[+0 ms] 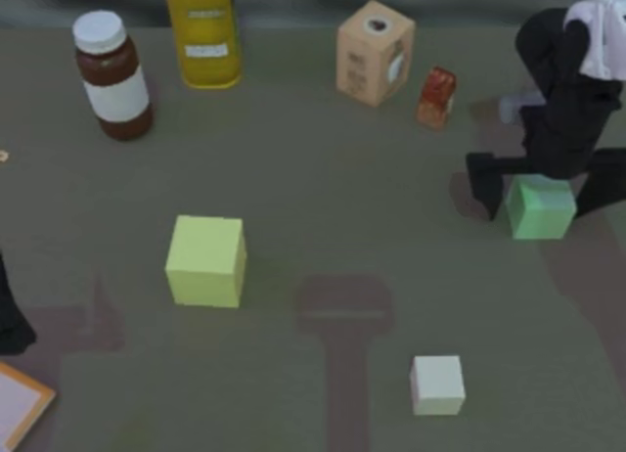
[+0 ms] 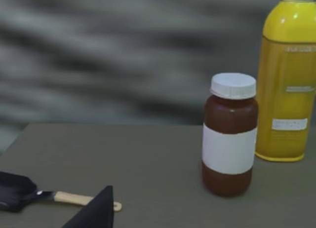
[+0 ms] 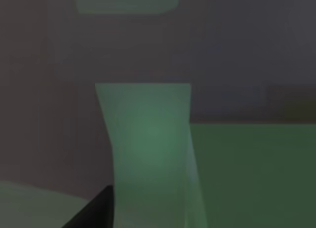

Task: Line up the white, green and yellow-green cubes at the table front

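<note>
Top view — right tool [image 1: 540, 193] open astride green cube [image 1: 541, 209], white cube [image 1: 437, 384] near front — left tool unclear

back row, left to right: jar [image 1: 112, 75], bottle [image 1: 202, 33], carton [image 1: 374, 53], packet [image 1: 436, 97] just beside the carton. largest cube [image 1: 205, 260] left of centre; smallest cube [image 1: 437, 384] at front, right of centre; mid-sized cube [image 1: 539, 207] far right, between the right gripper [image 1: 544, 193] fingers.

overhead looks down; wrist views close
</note>
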